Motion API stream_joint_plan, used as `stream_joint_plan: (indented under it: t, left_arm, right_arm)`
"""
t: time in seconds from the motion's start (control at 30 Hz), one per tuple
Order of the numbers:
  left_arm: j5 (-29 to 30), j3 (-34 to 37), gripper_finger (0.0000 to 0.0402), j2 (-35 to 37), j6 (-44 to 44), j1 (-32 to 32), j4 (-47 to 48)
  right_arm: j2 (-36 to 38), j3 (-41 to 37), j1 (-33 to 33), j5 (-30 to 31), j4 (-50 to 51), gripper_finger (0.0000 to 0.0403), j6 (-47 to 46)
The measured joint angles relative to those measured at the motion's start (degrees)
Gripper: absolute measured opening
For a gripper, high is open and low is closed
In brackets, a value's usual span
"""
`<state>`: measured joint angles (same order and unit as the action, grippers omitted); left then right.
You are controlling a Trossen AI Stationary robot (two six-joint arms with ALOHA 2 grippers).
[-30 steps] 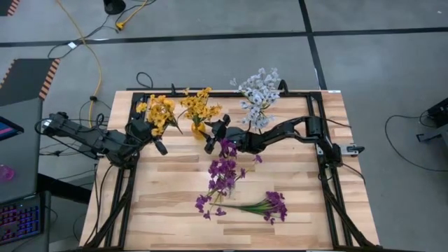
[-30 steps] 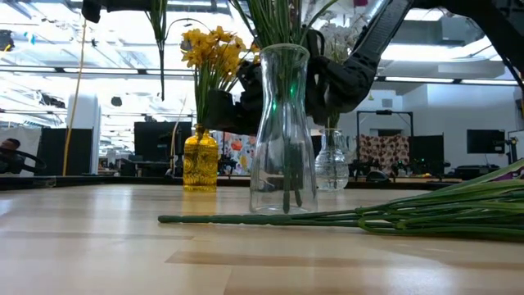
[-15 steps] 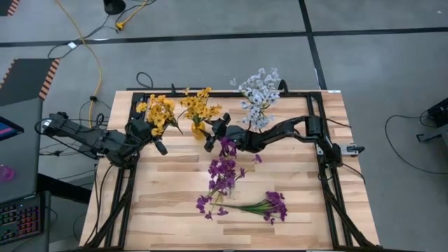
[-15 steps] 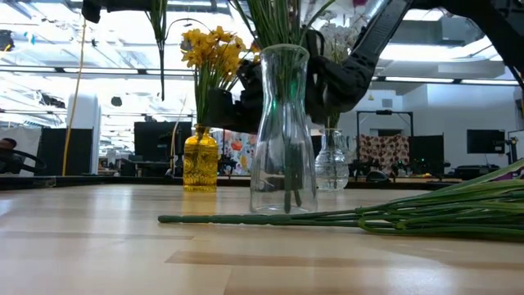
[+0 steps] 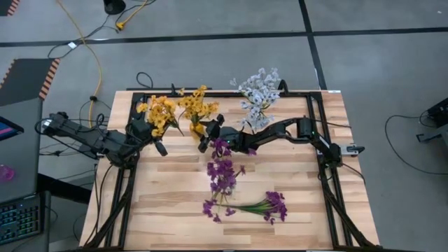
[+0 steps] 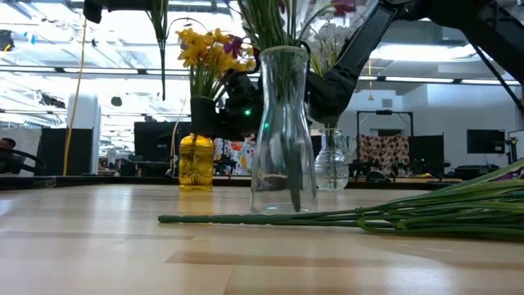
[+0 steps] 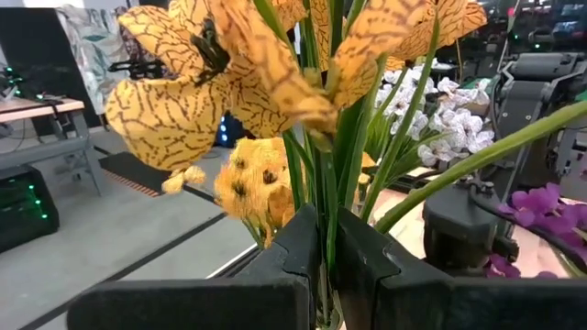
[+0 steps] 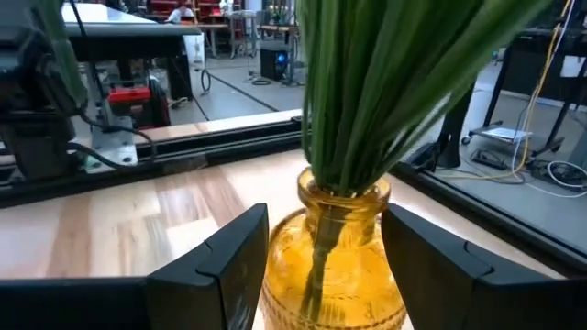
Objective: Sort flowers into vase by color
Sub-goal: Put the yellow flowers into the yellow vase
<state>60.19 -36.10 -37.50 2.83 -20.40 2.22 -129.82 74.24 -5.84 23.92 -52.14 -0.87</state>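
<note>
While the right gripper [image 8: 321, 247] is straddling the amber vase [image 5: 199, 130] with its jaws spread and not yet grasping, any sideways nudge is risking a topple into the clear vase [image 6: 283, 131] of purple flowers [image 5: 222, 171] just beside it. At the bench's [image 5: 168, 203] left rear, the left gripper [image 7: 323, 240] is holding a yellow-orange sprig [image 5: 159, 113], jaws clenched on its stems; a loose purple bunch [image 5: 269, 205] is lying near the front.

The right gripper [image 5: 203, 134] has slid left to straddle the yellow vase [image 8: 335, 261], open; the purple bunch [image 5: 222, 170] in the clear vase [image 6: 284, 131] has shifted slightly left.
</note>
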Motion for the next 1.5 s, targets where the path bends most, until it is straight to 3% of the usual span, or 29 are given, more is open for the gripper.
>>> stream_joint_plan:
  t: [0.57,0.93,1.17,1.5]
  left_arm:
    - [-0.1,0.0,0.0011,0.0,1.0,0.0,-0.1]
    - [0.3,0.0,0.0011,-3.6,2.4,0.3,0.0]
    - [0.6,0.0,0.0011,-7.4,2.5,3.6,-1.3]
    - [0.2,0.0,0.0011,-8.3,0.0,5.8,-3.0]
  right_arm:
    - [0.0,1.6,-0.7,-1.7,1.2,0.0235,-0.1]
    - [0.0,1.6,-0.7,-1.7,3.3,0.0181,-0.1]
    - [0.0,1.6,-0.7,-1.6,3.3,0.0147,-0.1]
    - [0.0,1.6,-0.7,-1.6,3.3,0.0154,-0.2]
